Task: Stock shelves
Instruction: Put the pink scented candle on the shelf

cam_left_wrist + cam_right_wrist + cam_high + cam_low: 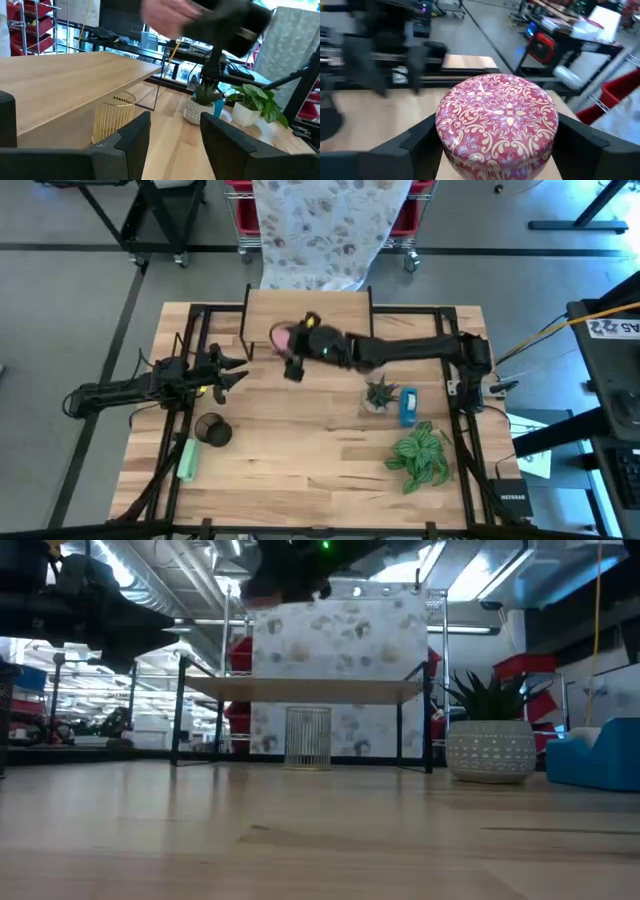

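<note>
Carrying a patterned tin [497, 122], right hand [290, 340] grips it by its sides, lid up, above the shelves [262, 315] for placing on top. Left hand [232, 370] waits aside, released.

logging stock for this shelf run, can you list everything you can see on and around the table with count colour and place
shelves: one, light wood top on black legs, far middle of the table
patterned tin: one, red and cream, held over the shelves' top
wire cup: one, gold, under the shelves' top
dark cup: one, black, near left
green item: one, near left edge
spiky plant: one, green in pale pot, right of centre
blue item: one, beside the spiky plant
leafy plant: one, green, near right
left gripper: open, left of the shelves
right gripper: shut on the tin, over the shelves
</note>
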Controlling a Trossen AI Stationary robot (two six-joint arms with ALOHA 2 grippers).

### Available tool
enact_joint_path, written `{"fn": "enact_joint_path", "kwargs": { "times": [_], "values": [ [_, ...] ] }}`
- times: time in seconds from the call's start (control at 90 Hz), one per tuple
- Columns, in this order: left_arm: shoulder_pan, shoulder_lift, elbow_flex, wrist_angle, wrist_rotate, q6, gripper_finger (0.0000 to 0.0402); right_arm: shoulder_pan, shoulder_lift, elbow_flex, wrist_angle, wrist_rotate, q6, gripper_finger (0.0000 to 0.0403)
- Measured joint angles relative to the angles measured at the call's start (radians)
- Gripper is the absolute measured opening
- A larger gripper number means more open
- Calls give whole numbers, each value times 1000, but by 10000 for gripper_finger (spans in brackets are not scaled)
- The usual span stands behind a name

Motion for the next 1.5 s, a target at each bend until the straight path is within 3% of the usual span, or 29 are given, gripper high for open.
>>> {"fn": "enact_joint_path", "kwargs": {
  "times": [0.122,0.311,0.556,0.767,1.122,1.5],
  "values": [
    [0,0,0,0,0,0,158,-73,0,-3,-26,-42,24,281],
    [0,0,0,0,0,0,158,-161,-8,-96,79,-111,82,281],
    [0,0,0,0,0,0,158,-206,-11,-198,213,-132,116,281],
    [0,0,0,0,0,0,158,-255,-11,-200,185,-189,148,281],
    [0,0,0,0,0,0,158,-263,-11,-202,126,-266,151,282],
    [0,0,0,0,0,0,158,-263,-16,-358,374,-353,219,285]
  ]
}}
